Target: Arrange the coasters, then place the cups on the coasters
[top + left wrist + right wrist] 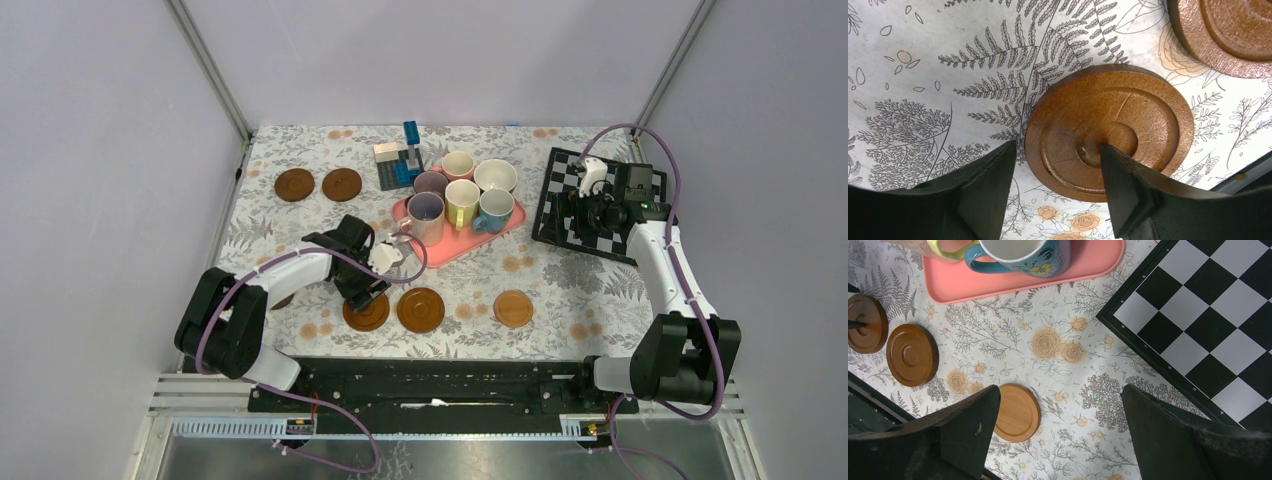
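Two dark brown coasters (294, 184) (342, 184) lie at the back left. Three more sit in a near row: one under my left gripper (367, 314), a ringed one (421, 309) and a paler one (513, 308). Several cups (462, 200) stand on the pink tray (455, 245). My left gripper (1057, 147) is low over the ringed brown coaster (1128, 115). One finger (993, 185) is on the cloth beside it, a gap from the rim, and the other is on its centre. My right gripper (1060, 390) hangs open and high, holding nothing.
A chessboard (600, 205) lies at the right under my right arm, its corner (1208, 315) close to the right finger. A dark rack with blue blocks (403, 160) stands behind the tray. The blue cup (1023, 255) sits at the tray's near corner.
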{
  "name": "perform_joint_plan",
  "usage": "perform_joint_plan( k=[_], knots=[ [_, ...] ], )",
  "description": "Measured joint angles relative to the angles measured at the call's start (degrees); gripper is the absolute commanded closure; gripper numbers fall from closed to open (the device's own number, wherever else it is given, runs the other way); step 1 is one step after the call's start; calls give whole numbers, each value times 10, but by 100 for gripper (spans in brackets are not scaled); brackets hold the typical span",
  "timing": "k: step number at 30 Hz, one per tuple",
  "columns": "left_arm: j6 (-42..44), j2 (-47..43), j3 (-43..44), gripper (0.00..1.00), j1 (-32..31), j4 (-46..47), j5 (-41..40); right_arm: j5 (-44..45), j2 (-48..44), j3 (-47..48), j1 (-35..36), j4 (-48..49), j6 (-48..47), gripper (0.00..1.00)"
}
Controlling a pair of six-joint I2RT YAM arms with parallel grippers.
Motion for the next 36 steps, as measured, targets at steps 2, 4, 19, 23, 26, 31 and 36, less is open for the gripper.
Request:
perform_joint_plan(
  k=[2, 4, 19, 23, 26, 31, 36],
  knots=[
    [-7, 0, 0, 42, 0, 2, -2, 0, 0, 0, 0, 0, 0, 2],
    [-12, 0, 0, 44, 0, 6, -4, 0, 0, -1, 0, 0, 0, 2],
    [-23, 77, 76, 53, 159, 10, -4, 0, 0, -3, 0, 0, -4, 2],
    [-24, 117, 122, 54, 213, 15, -7, 1, 0, -3, 0, 0, -6, 2],
    [-27, 148, 157, 54, 253, 19, -10, 1, 0, -3, 0, 0, -6, 2],
    [-34, 194, 215, 55, 310, 29, -23, 2, 0, -3, 0, 0, -7, 2],
    [-39, 224, 254, 55, 342, 29, -33, 2, 0, -3, 0, 0, -9, 2]
  ],
)
